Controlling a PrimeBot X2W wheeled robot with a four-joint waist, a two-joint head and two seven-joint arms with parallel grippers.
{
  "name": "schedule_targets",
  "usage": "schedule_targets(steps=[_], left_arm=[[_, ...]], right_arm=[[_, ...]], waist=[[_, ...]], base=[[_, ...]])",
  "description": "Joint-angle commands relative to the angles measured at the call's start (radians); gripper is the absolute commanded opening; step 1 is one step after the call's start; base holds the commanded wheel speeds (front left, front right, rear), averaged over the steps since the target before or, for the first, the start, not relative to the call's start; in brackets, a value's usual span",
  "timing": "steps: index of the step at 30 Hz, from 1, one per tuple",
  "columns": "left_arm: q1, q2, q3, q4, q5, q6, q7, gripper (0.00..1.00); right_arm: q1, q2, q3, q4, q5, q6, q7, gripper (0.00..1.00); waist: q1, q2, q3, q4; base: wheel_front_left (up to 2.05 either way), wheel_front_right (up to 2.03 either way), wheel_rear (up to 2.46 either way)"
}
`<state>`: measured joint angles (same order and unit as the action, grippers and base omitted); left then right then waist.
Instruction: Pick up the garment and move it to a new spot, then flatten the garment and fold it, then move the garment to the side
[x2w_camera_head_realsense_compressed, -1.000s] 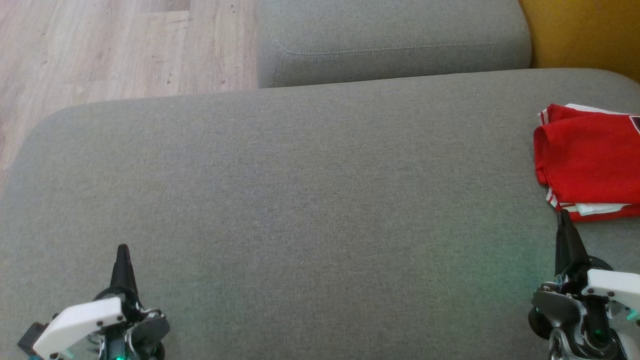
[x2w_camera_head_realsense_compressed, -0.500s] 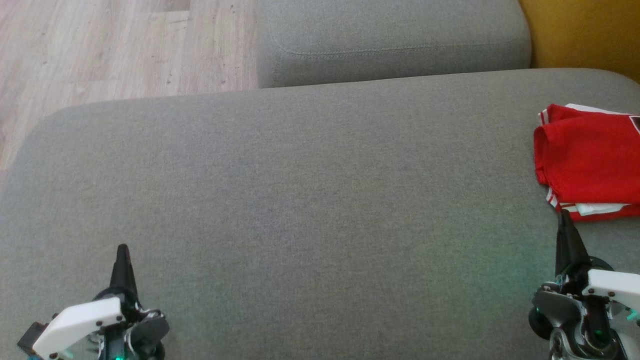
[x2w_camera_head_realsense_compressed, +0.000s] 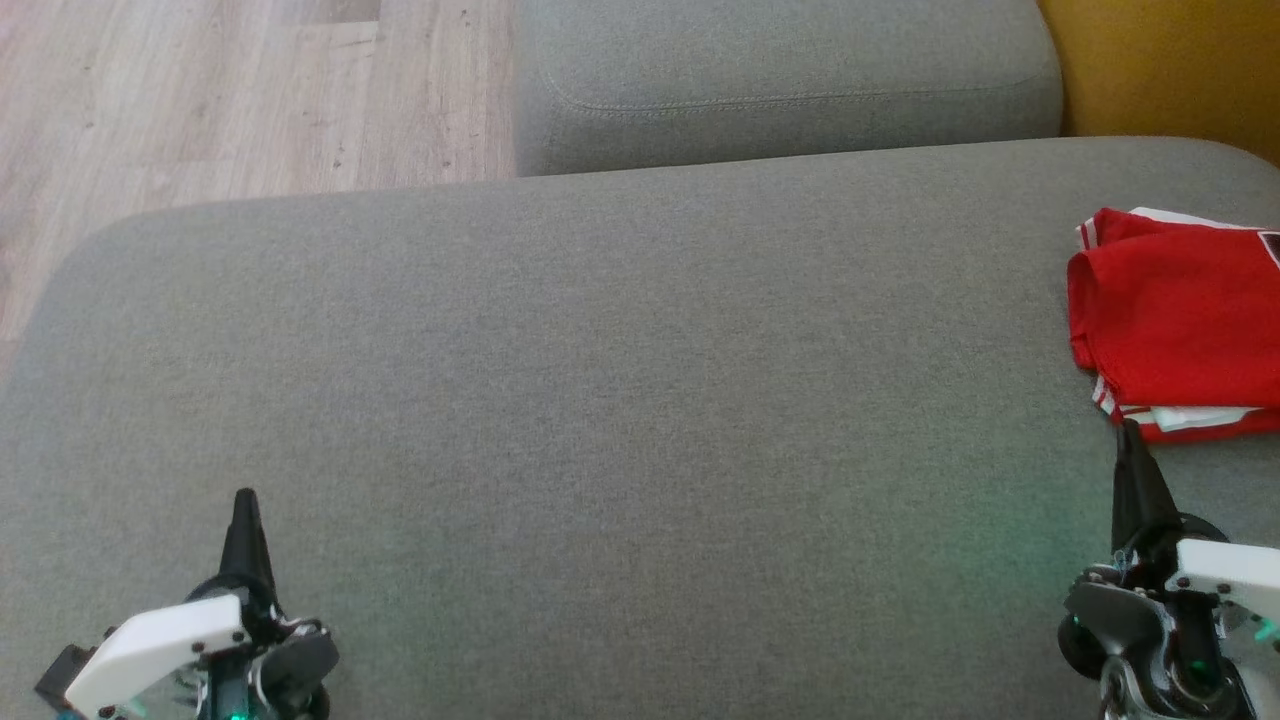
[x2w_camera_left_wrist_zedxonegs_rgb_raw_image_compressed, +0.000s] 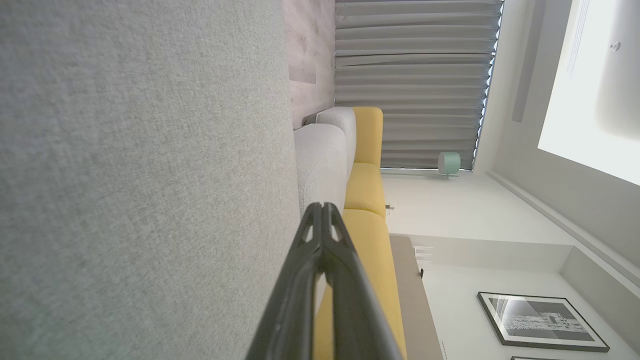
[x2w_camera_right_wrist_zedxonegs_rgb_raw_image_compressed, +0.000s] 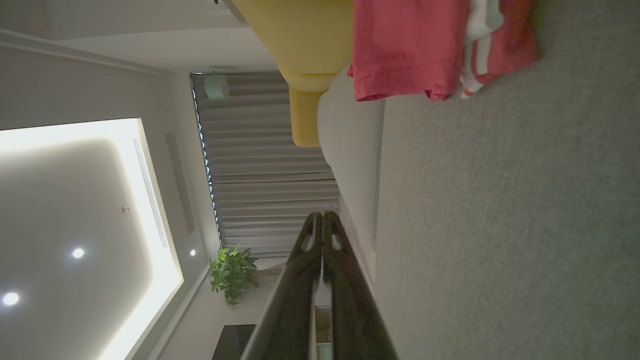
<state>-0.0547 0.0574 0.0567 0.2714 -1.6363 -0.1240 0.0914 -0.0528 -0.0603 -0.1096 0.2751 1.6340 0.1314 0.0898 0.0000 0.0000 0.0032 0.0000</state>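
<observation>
The garment (x2w_camera_head_realsense_compressed: 1180, 320), red with white stripes, lies folded on the far right of the grey sofa seat (x2w_camera_head_realsense_compressed: 620, 400), partly cut off by the head view's edge. It also appears at the top of the right wrist view as a red garment (x2w_camera_right_wrist_zedxonegs_rgb_raw_image_compressed: 410, 47). My right gripper (x2w_camera_head_realsense_compressed: 1128, 432) is shut and empty, its tip just below the garment's near edge and apart from it. My left gripper (x2w_camera_head_realsense_compressed: 245, 497) is shut and empty at the lower left, far from the garment. Both wrist views show their fingers pressed together: left gripper (x2w_camera_left_wrist_zedxonegs_rgb_raw_image_compressed: 322, 206), right gripper (x2w_camera_right_wrist_zedxonegs_rgb_raw_image_compressed: 320, 215).
A second grey cushion (x2w_camera_head_realsense_compressed: 780, 80) sits behind the seat. Wooden floor (x2w_camera_head_realsense_compressed: 200, 100) lies at the upper left, beyond the seat's rounded edge. A yellow sofa part (x2w_camera_head_realsense_compressed: 1170, 60) stands at the upper right.
</observation>
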Motion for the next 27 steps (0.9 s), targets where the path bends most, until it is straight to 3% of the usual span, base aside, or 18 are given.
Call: schedule_targets(steps=[1,27], left_arm=[[-0.051,0.008,0.036,-0.027,0.01,-0.007,0.005,0.0],[-0.052,0.004,0.043,-0.027,0.016,-0.007,0.01,0.0]], right_arm=[[-0.053,-0.005,0.017,-0.031,-0.008,-0.001,0.007,0.0],[-0.054,-0.001,0.01,-0.031,-0.014,-0.001,0.012,0.0]], waist=[[0.0,0.0,0.0,0.0],[0.0,0.0,0.0,0.0]], base=[[0.0,0.0,0.0],[0.0,0.0,0.0]])
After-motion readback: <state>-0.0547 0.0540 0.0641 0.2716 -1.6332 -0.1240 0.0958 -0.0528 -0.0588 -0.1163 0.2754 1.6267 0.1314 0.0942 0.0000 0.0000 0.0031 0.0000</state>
